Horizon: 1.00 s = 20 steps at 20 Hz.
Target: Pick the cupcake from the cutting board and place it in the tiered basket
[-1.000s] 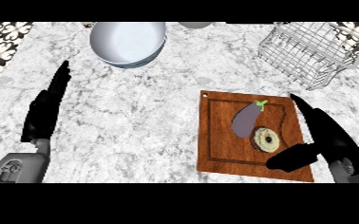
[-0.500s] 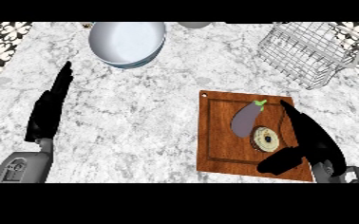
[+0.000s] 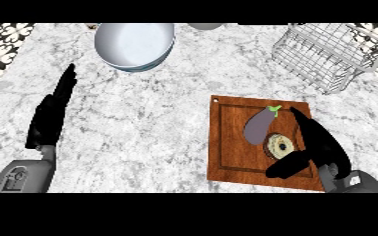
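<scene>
A wooden cutting board (image 3: pixel 232 145) lies at the lower right of the counter. On it sit a cupcake (image 3: pixel 280 145) seen from above, pale with a dark rim, and a purple eggplant (image 3: pixel 260 124) just up-left of it. My right hand (image 3: pixel 319 144) is over the board's right side, fingers straight along the cupcake's right, thumb stretched out below it. The hand is open and holds nothing. The white wire tiered basket (image 3: pixel 321 54) stands at the upper right. My left hand (image 3: pixel 52 111) rests open at the left edge, fingers up.
A wide bowl, pale inside and blue outside, sits at the top, left of centre. Part of another pale dish (image 3: pixel 204 26) shows at the top edge. Patterned wall tile (image 3: pixel 15 32) lies at the upper left corner.
My right hand has moved left and slightly down over the board, closing in around the cupcake's right side. The left hand stays put.
</scene>
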### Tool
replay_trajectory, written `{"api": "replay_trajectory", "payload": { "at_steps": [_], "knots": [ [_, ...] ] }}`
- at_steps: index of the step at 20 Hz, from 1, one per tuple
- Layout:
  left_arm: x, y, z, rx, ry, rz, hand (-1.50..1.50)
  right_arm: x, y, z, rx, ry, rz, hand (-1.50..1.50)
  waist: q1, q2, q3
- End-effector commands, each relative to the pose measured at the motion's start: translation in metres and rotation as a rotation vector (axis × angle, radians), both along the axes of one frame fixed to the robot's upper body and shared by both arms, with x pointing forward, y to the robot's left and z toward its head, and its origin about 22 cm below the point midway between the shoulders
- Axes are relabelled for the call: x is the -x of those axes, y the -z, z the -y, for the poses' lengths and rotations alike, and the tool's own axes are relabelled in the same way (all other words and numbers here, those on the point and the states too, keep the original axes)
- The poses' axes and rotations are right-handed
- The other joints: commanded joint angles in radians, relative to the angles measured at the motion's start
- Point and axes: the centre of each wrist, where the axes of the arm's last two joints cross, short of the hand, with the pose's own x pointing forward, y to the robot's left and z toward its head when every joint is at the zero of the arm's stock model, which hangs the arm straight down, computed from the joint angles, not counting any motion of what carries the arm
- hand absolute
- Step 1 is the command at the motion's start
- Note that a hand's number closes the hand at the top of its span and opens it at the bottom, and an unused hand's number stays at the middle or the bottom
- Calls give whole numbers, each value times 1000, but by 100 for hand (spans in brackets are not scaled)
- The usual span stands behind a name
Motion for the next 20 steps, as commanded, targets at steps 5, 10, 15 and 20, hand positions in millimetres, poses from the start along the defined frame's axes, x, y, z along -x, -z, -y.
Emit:
{"api": "replay_trajectory", "payload": {
  "at_steps": [5,10,15,20],
  "knots": [
    [1,4,12,5,-21,3,0,3,26,0,-1,81,-111,-150,-6,0,0],
    [8,1,5,14,-9,-10,0,-3,21,3,-25,94,-123,-150,-4,-1,0],
    [8,-6,-19,12,7,2,0,-20,55,-12,-79,-4,-244,150,9,2,0],
    [12,-4,-8,-21,-13,17,0,-15,41,-22,84,-171,-167,150,4,-1,0]
  ]
}}
